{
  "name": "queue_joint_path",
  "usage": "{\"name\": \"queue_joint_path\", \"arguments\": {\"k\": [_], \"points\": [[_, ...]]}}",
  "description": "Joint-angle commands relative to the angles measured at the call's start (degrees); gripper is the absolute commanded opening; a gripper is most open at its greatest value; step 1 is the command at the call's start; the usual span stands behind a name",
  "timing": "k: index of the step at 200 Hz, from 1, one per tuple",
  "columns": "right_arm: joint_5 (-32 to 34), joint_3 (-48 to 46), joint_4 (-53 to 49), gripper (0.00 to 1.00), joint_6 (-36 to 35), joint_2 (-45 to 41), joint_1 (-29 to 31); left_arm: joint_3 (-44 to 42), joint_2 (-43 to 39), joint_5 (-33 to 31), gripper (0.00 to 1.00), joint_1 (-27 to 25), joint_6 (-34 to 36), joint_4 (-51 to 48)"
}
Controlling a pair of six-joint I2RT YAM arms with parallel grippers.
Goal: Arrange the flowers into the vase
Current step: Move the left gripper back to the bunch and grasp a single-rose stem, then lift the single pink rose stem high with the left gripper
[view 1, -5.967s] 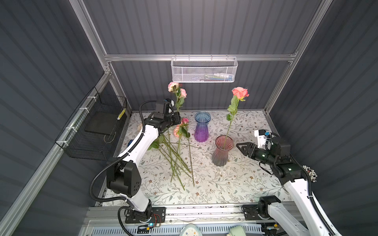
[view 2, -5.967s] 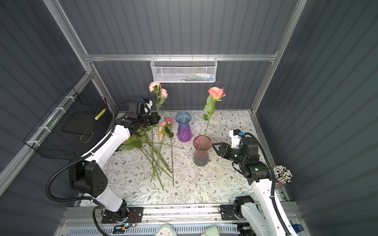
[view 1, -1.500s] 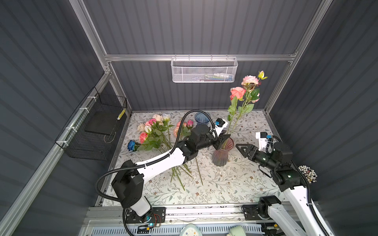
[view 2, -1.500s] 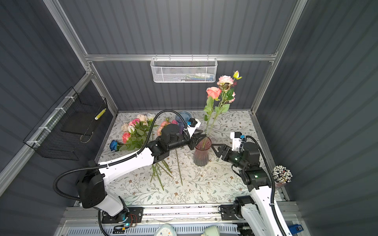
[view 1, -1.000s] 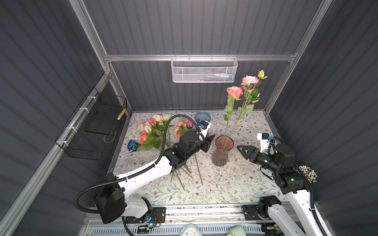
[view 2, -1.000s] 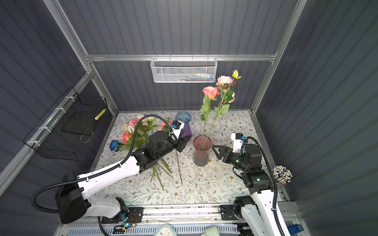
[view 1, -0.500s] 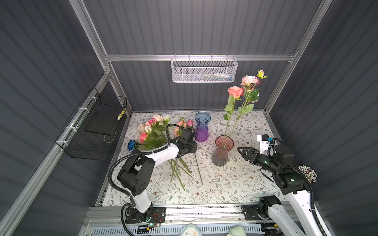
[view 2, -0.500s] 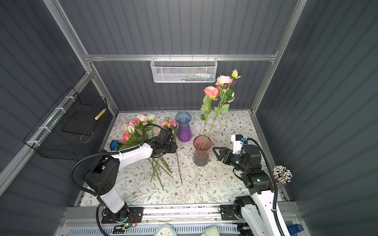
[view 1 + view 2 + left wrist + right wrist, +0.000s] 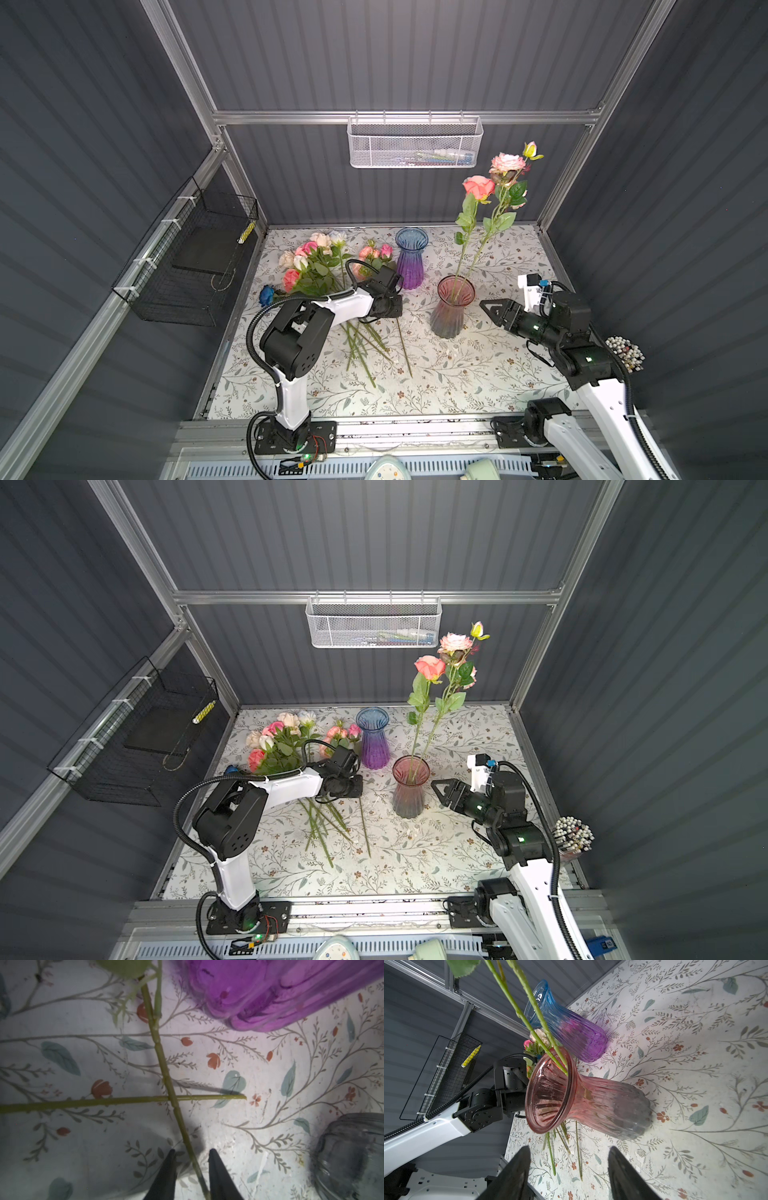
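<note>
The pink glass vase (image 9: pixel 453 307) (image 9: pixel 409 789) (image 9: pixel 583 1097) stands mid-mat with two flowers upright in it, a coral rose (image 9: pixel 478 187) and a pale pink rose (image 9: pixel 507 163). Several more flowers (image 9: pixel 316 266) lie in a pile at the left, stems pointing to the front. My left gripper (image 9: pixel 390 308) (image 9: pixel 192 1153) is down on the mat over those stems. Its jaws are narrowly open, straddling one green stem (image 9: pixel 166 1076) without pinching it. My right gripper (image 9: pixel 488 307) (image 9: pixel 569 1148) hovers open and empty just right of the pink vase.
A blue-to-purple vase (image 9: pixel 410 257) (image 9: pixel 270 991) stands empty just behind my left gripper. A white wire basket (image 9: pixel 415 143) hangs on the back wall and a black wire basket (image 9: pixel 195 266) on the left wall. A cup of white-tipped sticks (image 9: pixel 623 353) sits at the right edge.
My left arm has drawn back from the pink vase to the left and dropped onto the lying stems, its jaws narrowing. The right arm has barely moved.
</note>
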Motion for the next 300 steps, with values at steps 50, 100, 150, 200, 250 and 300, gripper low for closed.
{"name": "queue_joint_path", "arguments": {"k": [50,100,150,200,250,300], "points": [[-0.35,0.43,0.54,0.62,-0.31,-0.05,0.09,1.35,-1.36,-2.15,0.09,-0.09,-1.99,0.03],[-0.03,2.18,0.0,0.62,-1.48,-0.08,0.09,1.78,-9.75,-5.21,0.03,0.56,-1.47,-1.6],[-0.27,1.93,0.15,0.62,-0.79,-0.43,0.09,1.17,-15.64,-8.77,0.0,2.56,-0.87,-4.92],[-1.29,2.01,0.84,0.62,-0.57,-0.76,0.11,-1.2,-23.26,-14.63,0.0,3.85,-0.03,-6.18],[-6.61,5.41,-4.78,0.67,-5.53,-3.53,0.18,-16.17,-43.86,-13.98,0.0,3.92,8.3,12.1],[-11.8,2.1,2.0,0.67,-0.99,-5.24,2.23,-27.5,-56.93,-7.6,0.0,3.9,16.3,37.83]]}}
